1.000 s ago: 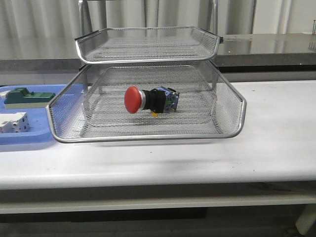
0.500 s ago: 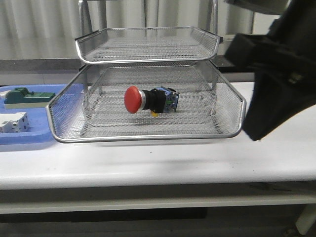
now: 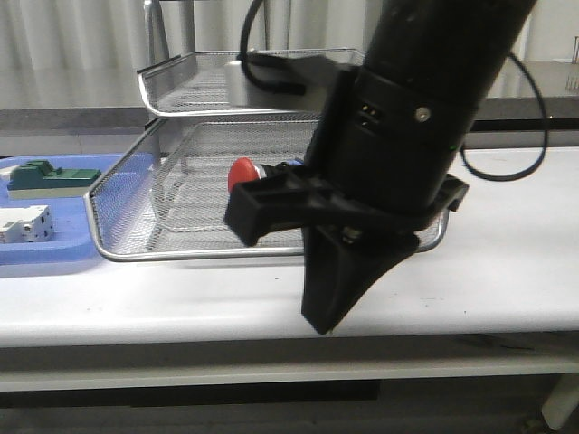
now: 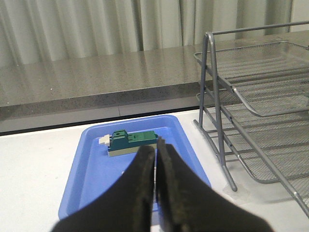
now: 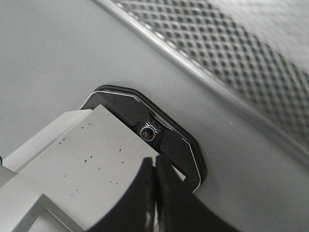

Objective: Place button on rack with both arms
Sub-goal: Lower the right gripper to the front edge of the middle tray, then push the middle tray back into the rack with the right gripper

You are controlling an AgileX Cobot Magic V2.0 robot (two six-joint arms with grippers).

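Note:
The button (image 3: 241,172) lies on its side in the lower tier of the wire-mesh rack (image 3: 154,90). Only its red cap shows; my right arm hides the body. That arm hangs very close to the front camera, and the right gripper (image 3: 318,321) points down in front of the rack, shut and empty. In the right wrist view the shut gripper (image 5: 154,162) is over a grey plate carrying a small black camera (image 5: 147,131), with rack mesh (image 5: 231,48) beyond. My left gripper (image 4: 156,147) is shut and empty above the blue tray (image 4: 96,183), the rack (image 4: 251,96) beside it.
The blue tray (image 3: 45,258) sits on the white table left of the rack and holds a green block (image 3: 50,176) and a white block (image 3: 23,224). The green block (image 4: 133,141) lies well away from my left fingertips. A grey counter runs behind the table.
My right arm has swung in from the right and now fills the middle of the front view, covering most of the button. The button and rack have not moved.

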